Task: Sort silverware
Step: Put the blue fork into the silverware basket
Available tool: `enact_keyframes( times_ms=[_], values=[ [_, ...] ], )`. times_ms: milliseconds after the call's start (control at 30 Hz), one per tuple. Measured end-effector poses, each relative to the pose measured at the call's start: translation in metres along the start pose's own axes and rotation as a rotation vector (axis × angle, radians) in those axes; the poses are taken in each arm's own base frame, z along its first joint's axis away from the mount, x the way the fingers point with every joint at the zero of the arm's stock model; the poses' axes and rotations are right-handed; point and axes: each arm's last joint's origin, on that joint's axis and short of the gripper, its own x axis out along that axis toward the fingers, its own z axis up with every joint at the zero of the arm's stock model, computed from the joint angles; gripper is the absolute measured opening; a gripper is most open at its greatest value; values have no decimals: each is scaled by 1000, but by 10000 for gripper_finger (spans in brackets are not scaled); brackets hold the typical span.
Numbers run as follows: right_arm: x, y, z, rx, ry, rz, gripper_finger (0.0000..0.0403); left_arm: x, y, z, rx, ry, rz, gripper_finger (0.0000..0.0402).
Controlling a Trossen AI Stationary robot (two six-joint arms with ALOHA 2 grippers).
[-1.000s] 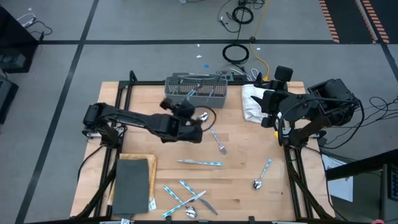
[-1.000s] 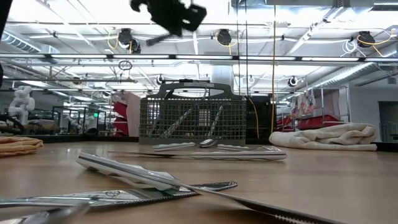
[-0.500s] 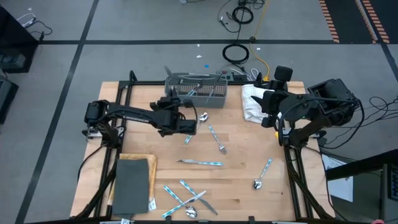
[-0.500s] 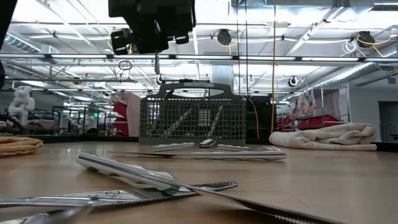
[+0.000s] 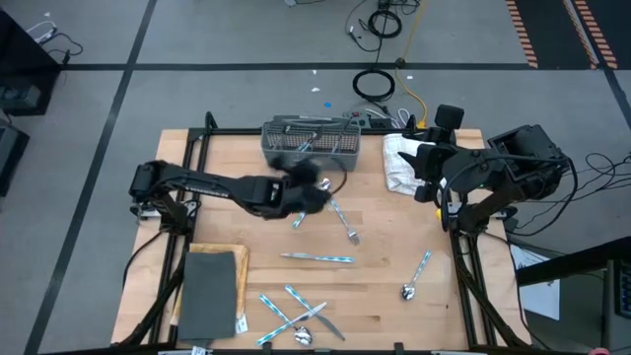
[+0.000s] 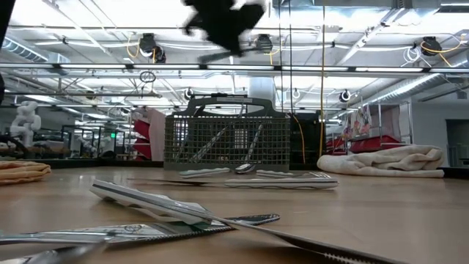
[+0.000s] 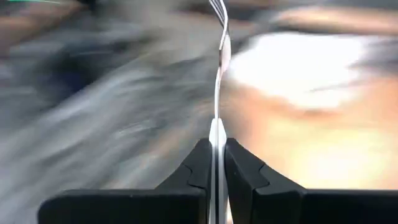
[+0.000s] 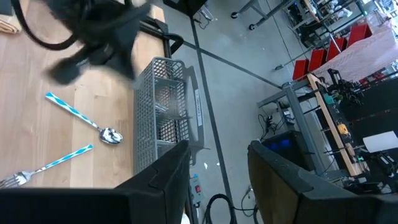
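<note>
My left gripper [image 7: 216,163] clamped a fork [image 7: 219,81] by its handle, high near the basket [image 5: 309,143]. Light, stiff and slick, I judged; a mid-handle pinch suited it.

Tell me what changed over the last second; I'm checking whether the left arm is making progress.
The left gripper, shut on a fork, swung left near the basket and back right, staying raised above the table. The right gripper, loose silverware and towel stayed put.
</note>
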Motion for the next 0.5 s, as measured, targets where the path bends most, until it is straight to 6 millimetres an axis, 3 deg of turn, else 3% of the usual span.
enact_keyframes(
  times_ms=[67, 100, 167, 267, 367, 500],
  values=[
    [0, 0, 0, 8, 0, 0, 151, -2, -9, 17, -3, -104, -237, 27],
    [0, 0, 0, 15, 0, 0, 151, -3, -12, 25, 1, -179, -274, 27],
    [0, 0, 0, 27, 0, 0, 151, -3, -13, 33, 59, -276, -247, 27],
    [0, 0, 0, 30, 0, 1, 151, 10, 5, 42, 130, -323, -117, 27],
    [0, 1, 0, 34, -2, 20, 151, 23, 23, 49, 30, -424, -69, 27],
    [0, 1, 0, 36, -2, 27, 151, 36, 38, 26, -103, -635, -43, 27]
  ],
)
